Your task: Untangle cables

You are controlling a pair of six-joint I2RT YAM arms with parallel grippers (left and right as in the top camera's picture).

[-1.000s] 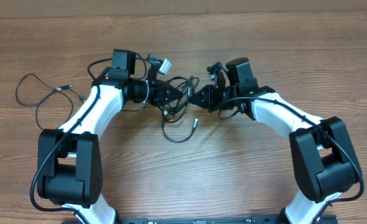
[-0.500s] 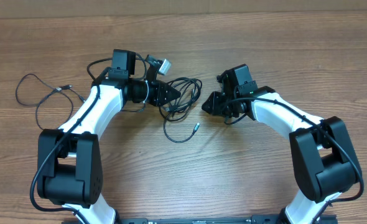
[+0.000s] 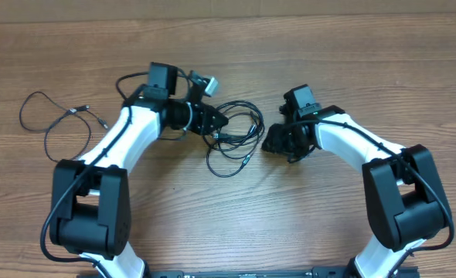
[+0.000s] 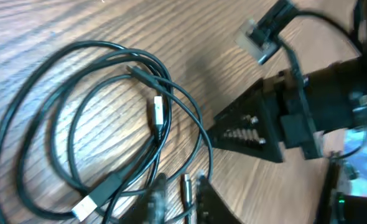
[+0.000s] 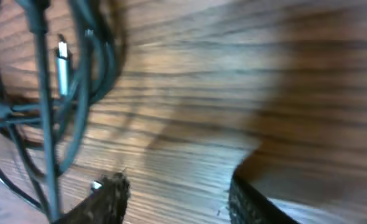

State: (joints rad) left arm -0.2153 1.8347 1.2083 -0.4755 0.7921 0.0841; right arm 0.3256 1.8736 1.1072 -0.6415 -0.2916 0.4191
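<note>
Now my right arm has swung back toward three o'clock across the desk (image 3: 228,224). My right claw (image 3: 273,143), which was nose to nose with my left claw (image 3: 219,127) in the middle of the knot a second ago, stands clear of it. The coiled cables (image 3: 236,133) have slackened into open loops between the two claws, at nine o'clock of the right one and touching the tip of the left one. I judge that the pull loosened the bundle, but its loops cross yet, so the untangling isn't finished. The loose cable (image 3: 50,116) at the desk's nine o'clock side lies well apart, where it was.

From overhead, neither claw's gap reads. My right wrist view shows my fingers (image 5: 112,193) wide apart with bare wood between them. My left wrist view shows a narrow gap with a strand running through it; gripped or freed, I cannot tell. It also shows the silver plug (image 4: 158,112) and the white-tipped plug (image 4: 84,208), mere specks from above.
</note>
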